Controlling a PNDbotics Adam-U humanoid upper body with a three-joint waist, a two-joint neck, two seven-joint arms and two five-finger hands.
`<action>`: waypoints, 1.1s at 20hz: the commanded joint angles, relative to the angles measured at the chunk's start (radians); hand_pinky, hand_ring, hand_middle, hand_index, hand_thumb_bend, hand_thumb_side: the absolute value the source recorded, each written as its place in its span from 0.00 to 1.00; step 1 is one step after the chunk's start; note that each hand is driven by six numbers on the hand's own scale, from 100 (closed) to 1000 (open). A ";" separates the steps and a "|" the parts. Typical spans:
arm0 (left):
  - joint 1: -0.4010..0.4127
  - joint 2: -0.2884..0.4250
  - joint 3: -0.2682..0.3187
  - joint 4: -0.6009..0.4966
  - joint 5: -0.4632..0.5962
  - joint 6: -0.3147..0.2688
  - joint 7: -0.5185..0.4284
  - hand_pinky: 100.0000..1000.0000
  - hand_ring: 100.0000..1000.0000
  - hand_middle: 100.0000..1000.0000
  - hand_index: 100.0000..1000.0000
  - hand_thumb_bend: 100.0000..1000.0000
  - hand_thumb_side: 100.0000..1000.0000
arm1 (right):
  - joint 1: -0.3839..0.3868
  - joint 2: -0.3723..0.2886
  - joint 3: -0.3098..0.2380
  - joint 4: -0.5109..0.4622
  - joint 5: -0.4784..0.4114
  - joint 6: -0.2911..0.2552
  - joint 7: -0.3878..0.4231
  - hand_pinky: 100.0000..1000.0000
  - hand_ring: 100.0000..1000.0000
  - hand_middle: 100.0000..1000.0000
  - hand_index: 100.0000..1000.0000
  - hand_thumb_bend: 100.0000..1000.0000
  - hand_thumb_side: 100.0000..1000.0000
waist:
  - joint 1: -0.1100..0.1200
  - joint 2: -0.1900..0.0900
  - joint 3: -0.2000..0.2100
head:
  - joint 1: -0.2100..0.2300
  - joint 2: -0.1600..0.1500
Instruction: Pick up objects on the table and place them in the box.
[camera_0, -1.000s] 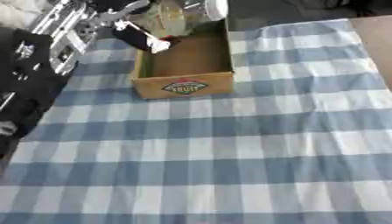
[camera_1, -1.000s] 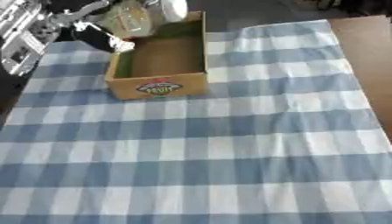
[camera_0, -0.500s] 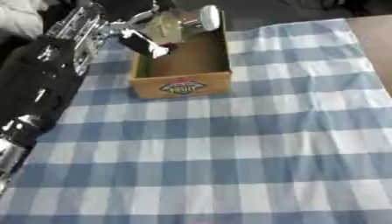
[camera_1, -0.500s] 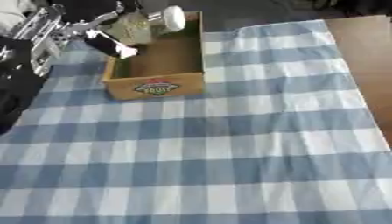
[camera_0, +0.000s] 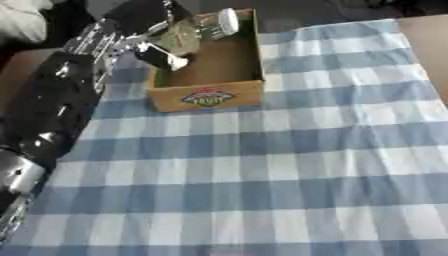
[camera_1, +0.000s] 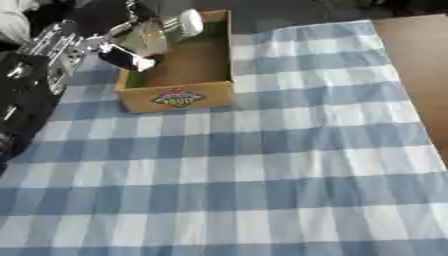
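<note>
One cardboard box (camera_0: 219, 75) is sitting at the far left of the desk (camera_1: 411, 55), on a blue and white checked cloth (camera_0: 280, 165) that is covering most of the surface; bare brown wood is showing along the right edge and at the far left, behind the arm. The box is open at the top and is carrying one oval label (camera_0: 207, 97) on its near wall.

One robot arm (camera_0: 52, 105) is coming in from the left side, black with silver joints, and its lower part is running out of the picture at the bottom left corner. Its left hand (camera_0: 153, 47) is hovering over the box's far left corner with the fingers curled round one clear jar (camera_0: 188, 34). The jar is lying tilted, its pale lid (camera_0: 227, 21) pointing right, above the box's far end rather than resting on the floor of the box. One dark finger with a pale tip (camera_0: 164, 57) is reaching down over the left wall of the box.

The jar's contents are hard to make out; something yellowish seems to be inside it. Much of the hand is merging with the dark background, so the exact grip is unclear beyond the fingers wrapping the glass. The inside of the box behind the near wall is partly hidden.

The right hand is showing in neither view.
</note>
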 joint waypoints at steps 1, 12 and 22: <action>-0.031 0.014 0.017 0.000 -0.018 0.001 0.021 0.31 0.45 0.56 0.57 0.00 0.37 | -0.019 -0.006 -0.005 -0.016 -0.004 0.000 0.003 0.43 0.39 0.43 0.68 0.05 1.00 | -0.004 -0.018 -0.002 | 0.011 -0.014; -0.053 0.014 0.024 0.018 -0.084 0.036 -0.165 1.00 1.00 1.00 1.00 1.00 1.00 | -0.018 -0.010 -0.004 -0.016 -0.005 0.000 0.004 0.43 0.39 0.43 0.68 0.05 1.00 | 0.000 -0.020 0.000 | -0.002 -0.014; -0.056 0.022 0.029 -0.006 0.002 0.064 -0.201 1.00 1.00 1.00 1.00 1.00 1.00 | -0.017 -0.013 -0.004 -0.016 -0.006 0.001 0.005 0.43 0.39 0.43 0.68 0.05 1.00 | 0.004 -0.023 0.002 | -0.008 -0.018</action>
